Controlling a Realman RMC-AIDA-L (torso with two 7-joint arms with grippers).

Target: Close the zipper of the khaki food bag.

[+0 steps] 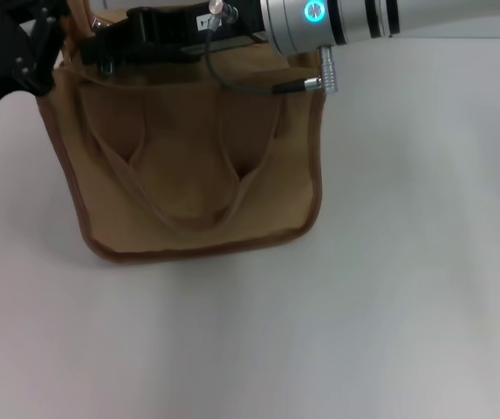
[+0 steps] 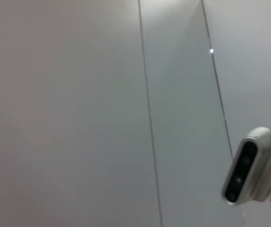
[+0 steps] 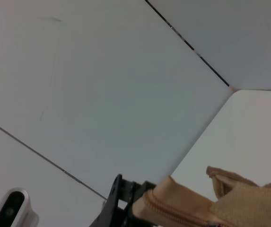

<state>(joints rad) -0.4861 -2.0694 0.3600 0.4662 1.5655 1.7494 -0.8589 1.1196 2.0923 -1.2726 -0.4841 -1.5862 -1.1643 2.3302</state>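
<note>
Both tools at bag top: khaki food bag [image 1: 188, 166] on counter [image 1: 407, 262], zipper [image 3: 173, 213] progress unclear, left tool [image 1: 23, 52] likely holding bag & right tool [image 1: 110, 44] grip state can't tell.

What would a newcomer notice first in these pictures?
The khaki food bag stands on the white table, its loop handles draped down its front. The right gripper reaches across the bag's top from the right, and the left gripper sits at the bag's upper left corner.
</note>
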